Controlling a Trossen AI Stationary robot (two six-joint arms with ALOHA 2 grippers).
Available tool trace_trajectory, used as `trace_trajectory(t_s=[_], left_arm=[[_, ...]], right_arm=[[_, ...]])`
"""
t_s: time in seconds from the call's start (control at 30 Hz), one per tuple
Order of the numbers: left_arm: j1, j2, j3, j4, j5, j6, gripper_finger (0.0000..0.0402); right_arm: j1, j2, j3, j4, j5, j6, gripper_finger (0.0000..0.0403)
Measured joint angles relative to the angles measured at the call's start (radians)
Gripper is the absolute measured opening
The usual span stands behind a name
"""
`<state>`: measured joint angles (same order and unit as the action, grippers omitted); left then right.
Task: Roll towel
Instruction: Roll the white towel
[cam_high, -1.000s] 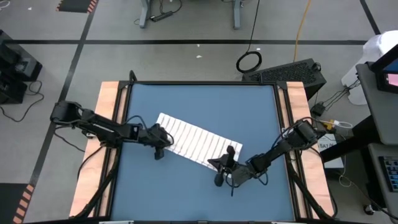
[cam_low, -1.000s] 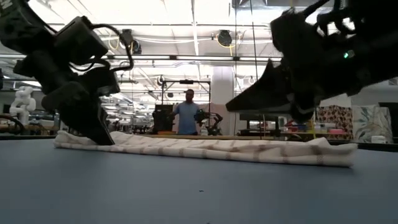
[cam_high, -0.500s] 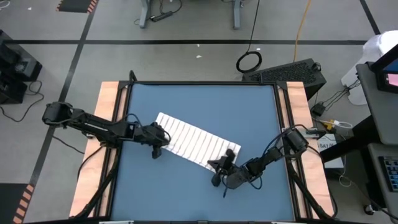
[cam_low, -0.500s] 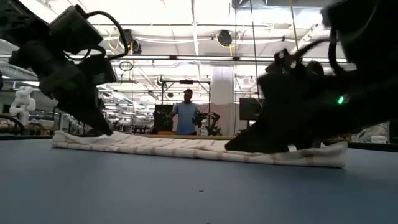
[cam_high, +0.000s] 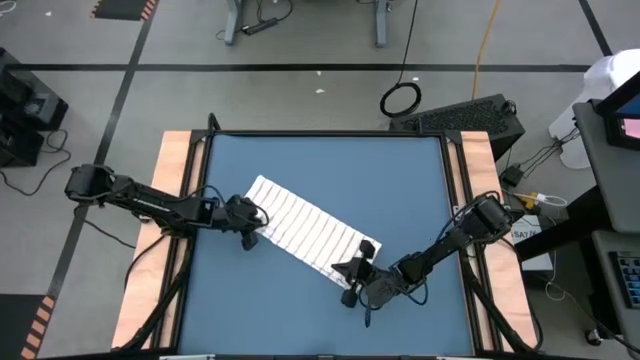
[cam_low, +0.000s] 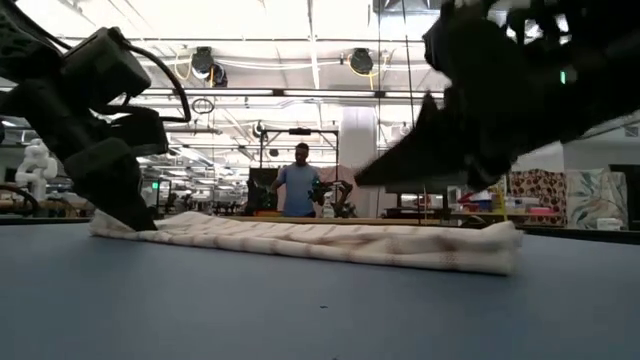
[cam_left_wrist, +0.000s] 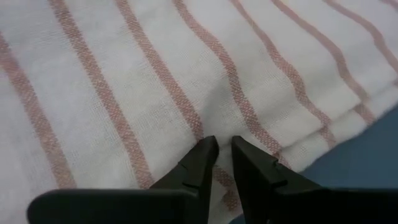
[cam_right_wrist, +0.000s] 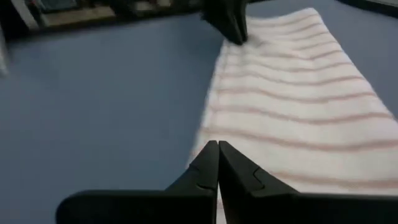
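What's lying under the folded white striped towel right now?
Under the folded white striped towel only the blue tabletop shows around it; anything beneath is covered. The left gripper pinches one end.

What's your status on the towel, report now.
Left gripper nearly closed, pinching towel at one end. Right gripper shut, lifted off the other end. Towel folded flat, not rolled. Nothing in the way.

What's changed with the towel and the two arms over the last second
The right tool, shut, dipped to the towel's right end, then lifted clear and now hangs above the table's near side. That end now lies more bunched, and the strip has shifted slightly toward the left arm. The left tool stays pressed on the towel's other end. Nothing was picked up.
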<state>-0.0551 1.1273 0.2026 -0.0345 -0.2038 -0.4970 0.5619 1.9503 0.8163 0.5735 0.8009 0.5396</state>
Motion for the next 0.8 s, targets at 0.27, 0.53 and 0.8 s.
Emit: trace_trajectory(t_s=[0.27, 0.53, 0.8], left_arm=[[-0.003, -0.09, 0.069, -0.009, 0.125, -0.022, 0.0067], [-0.088, -0.154, 0.113, -0.225, 0.12, -0.258, 0.0067], [-0.107, -0.145, 0.091, -0.463, -0.067, -0.519, 0.0067]], right_arm=[[-0.024, -0.054, -0.001, -0.109, -0.16, -0.073, 0.0], [-0.019, -0.188, -0.001, -0.248, -0.122, -0.123, 0.0], [-0.048, -0.068, -0.034, -0.24, 0.006, -0.012, 0.0]])
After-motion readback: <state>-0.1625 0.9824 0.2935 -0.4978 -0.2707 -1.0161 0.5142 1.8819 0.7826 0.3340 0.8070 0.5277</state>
